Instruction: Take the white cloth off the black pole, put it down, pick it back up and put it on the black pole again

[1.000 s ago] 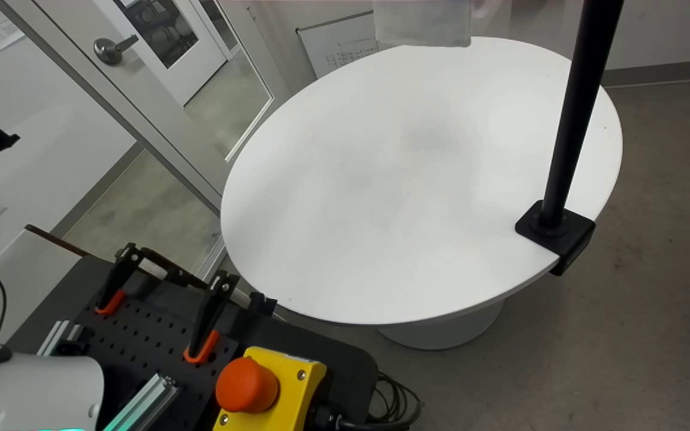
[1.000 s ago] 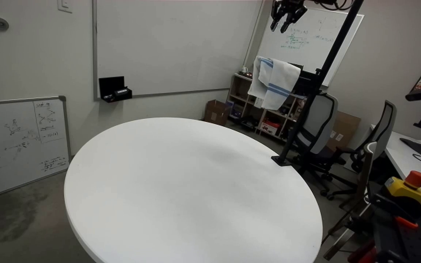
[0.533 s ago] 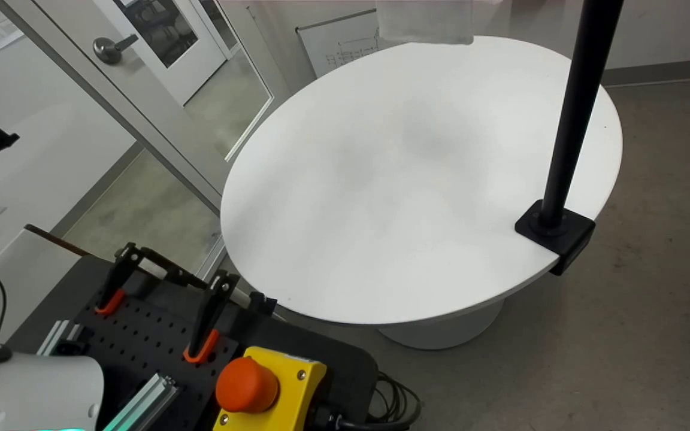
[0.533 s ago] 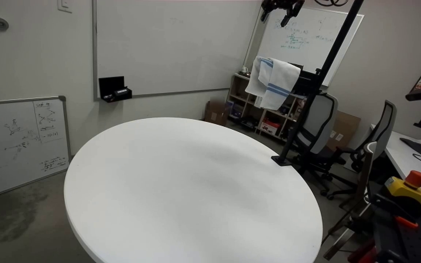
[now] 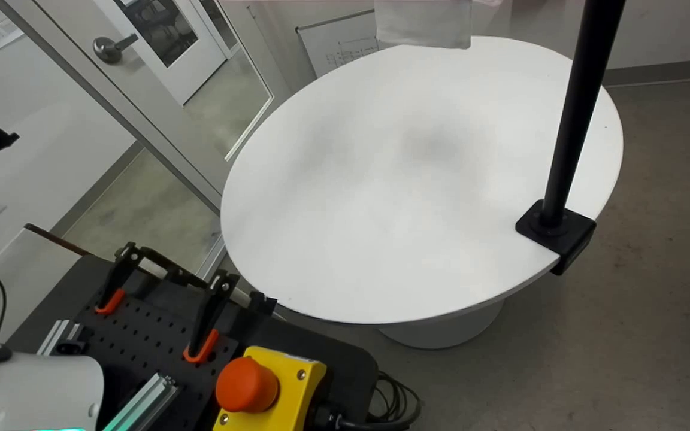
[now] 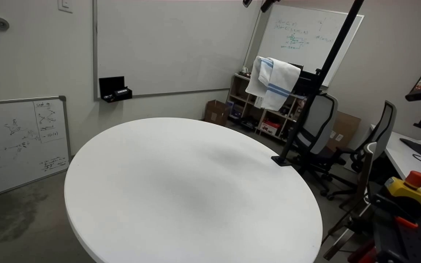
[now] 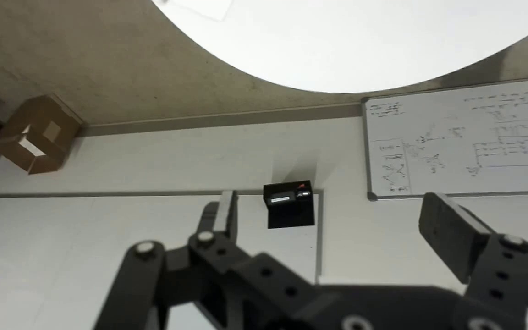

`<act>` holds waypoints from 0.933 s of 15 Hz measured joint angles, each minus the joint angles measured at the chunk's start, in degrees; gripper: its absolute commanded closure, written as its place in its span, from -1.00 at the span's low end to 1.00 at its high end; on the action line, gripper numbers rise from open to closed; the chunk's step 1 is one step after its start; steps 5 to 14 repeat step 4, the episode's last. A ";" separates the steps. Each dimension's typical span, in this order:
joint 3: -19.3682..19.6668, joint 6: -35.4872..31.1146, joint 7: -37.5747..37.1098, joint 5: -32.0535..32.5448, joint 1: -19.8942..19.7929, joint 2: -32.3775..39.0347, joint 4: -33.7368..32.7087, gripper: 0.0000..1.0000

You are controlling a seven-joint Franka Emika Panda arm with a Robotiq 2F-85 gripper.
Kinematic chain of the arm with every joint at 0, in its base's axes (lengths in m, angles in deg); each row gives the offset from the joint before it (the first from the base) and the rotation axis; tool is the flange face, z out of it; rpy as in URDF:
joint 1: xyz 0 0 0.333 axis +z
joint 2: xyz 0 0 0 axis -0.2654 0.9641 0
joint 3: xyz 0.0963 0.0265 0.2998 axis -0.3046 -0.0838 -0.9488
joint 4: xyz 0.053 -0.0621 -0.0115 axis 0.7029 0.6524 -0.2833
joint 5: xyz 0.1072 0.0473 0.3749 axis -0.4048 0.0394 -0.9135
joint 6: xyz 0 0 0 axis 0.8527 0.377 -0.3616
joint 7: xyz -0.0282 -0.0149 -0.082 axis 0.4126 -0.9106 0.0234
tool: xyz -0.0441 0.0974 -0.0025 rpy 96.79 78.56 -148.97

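Note:
The white cloth (image 6: 278,84), with blue stripes, hangs folded over beside the black pole (image 6: 322,82), well above the round tabletop; what bears it is mostly hidden. In an exterior view only the cloth's lower part (image 5: 423,24) shows at the top edge. There the pole (image 5: 578,114) rises from its square base at the table's rim. My gripper (image 6: 258,4) is at the top edge of an exterior view, above the cloth and apart from it, with just its fingertips showing. In the wrist view the gripper (image 7: 332,222) is open, its fingers wide apart and nothing between them.
The round white table (image 5: 381,179) stands below. A black holder (image 7: 289,206) is fixed on the wall by a whiteboard. Office chairs (image 6: 318,124) and a shelf (image 6: 239,87) are behind the pole. A yellow box with a red button (image 5: 273,389) sits by the robot's base.
My gripper has moved up and away from the cloth, leftward in an exterior view, and its fingers have spread apart. The cloth stays hanging, swaying only slightly.

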 measured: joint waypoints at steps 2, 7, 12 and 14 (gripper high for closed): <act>-1.10 -3.08 0.23 0.00 1.00 -2.60 4.73 -1.00; -1.54 -4.88 0.23 0.00 1.61 -4.58 8.30 -1.00; -1.54 -4.88 0.23 0.00 1.61 -4.58 8.30 -1.00; -1.54 -4.88 0.23 0.00 1.61 -4.58 8.30 -1.00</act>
